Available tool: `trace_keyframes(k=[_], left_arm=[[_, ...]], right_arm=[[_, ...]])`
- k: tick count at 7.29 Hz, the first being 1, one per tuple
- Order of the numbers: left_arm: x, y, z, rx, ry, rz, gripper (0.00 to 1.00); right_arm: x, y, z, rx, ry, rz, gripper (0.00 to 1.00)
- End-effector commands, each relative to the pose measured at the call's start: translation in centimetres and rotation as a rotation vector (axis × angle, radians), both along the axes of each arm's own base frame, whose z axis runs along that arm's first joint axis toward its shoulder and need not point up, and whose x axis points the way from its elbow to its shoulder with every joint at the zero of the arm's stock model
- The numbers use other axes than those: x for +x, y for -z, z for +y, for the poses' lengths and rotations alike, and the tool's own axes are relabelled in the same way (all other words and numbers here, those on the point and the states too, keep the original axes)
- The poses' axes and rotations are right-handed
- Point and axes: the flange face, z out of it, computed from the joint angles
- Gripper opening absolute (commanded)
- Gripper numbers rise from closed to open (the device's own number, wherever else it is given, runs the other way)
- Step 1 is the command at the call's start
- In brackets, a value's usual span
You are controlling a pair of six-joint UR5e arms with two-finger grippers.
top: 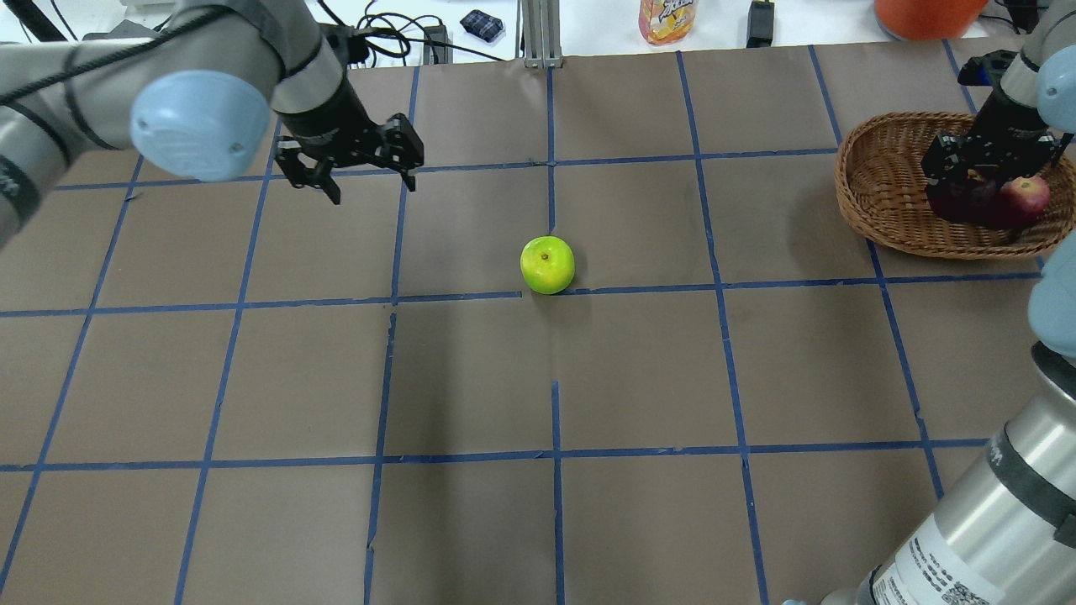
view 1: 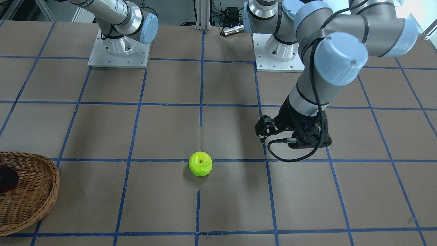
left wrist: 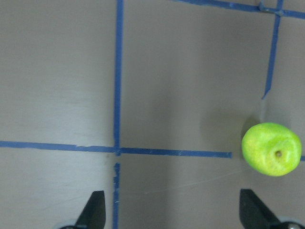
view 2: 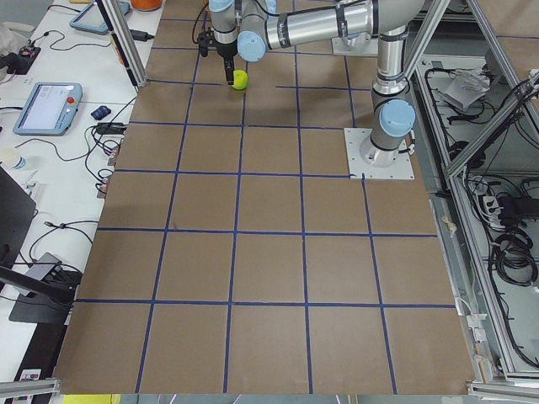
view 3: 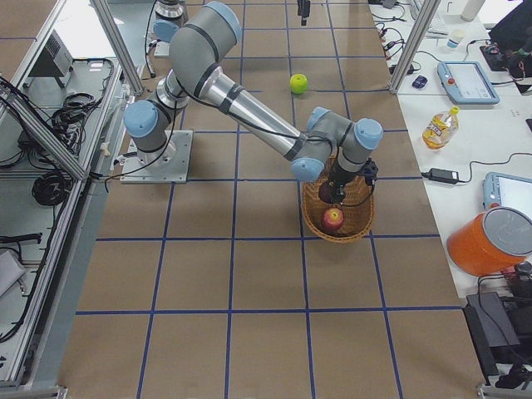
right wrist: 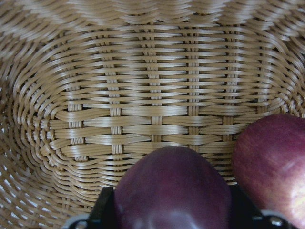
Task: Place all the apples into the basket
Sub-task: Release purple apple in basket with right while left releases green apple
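Note:
The lime green apple (top: 547,265) sits alone on the brown table near its middle; it also shows in the left wrist view (left wrist: 271,149). My left gripper (top: 370,186) is open and empty, hovering to the apple's left and a little farther back. The wicker basket (top: 874,193) stands at the far right. My right gripper (top: 967,189) is down inside it, jaws opening around the dark purple apple (right wrist: 174,191). The red apple (top: 1027,197) lies in the basket right beside the purple one.
Blue tape lines grid the table. A juice bottle (top: 668,18), an orange container (top: 925,13) and cables lie beyond the table's far edge. Both arm bases (view 1: 117,51) stand at the robot's side of the table.

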Motion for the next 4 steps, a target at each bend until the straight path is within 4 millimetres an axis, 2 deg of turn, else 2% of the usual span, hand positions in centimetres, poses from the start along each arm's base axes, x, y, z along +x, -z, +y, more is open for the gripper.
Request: trace_keyframes(k=[1, 2, 3, 4], left_arm=[[3.1, -5.2, 3.1, 0.022, -0.011, -0.036, 1.0], [4.7, -7.1, 4.1, -0.008, -0.016, -0.035, 1.0], [4.4, -8.4, 5.2, -0.033, 0.0, -0.035, 1.0], [3.9, -9.9, 6.4, -0.06, 0.009, -0.04, 1.0]], right_arm=[[-0.1, -1.5, -0.2, -0.013, 0.005, 0.009, 1.0], [1.0, -4.7, 0.7, -0.019, -0.002, 0.008, 1.0], [2.8, -7.6, 1.7, -0.008, 0.002, -0.008, 1.0], [6.4, -10.1, 2.1, -0.004, 0.006, -0.005, 1.0]])
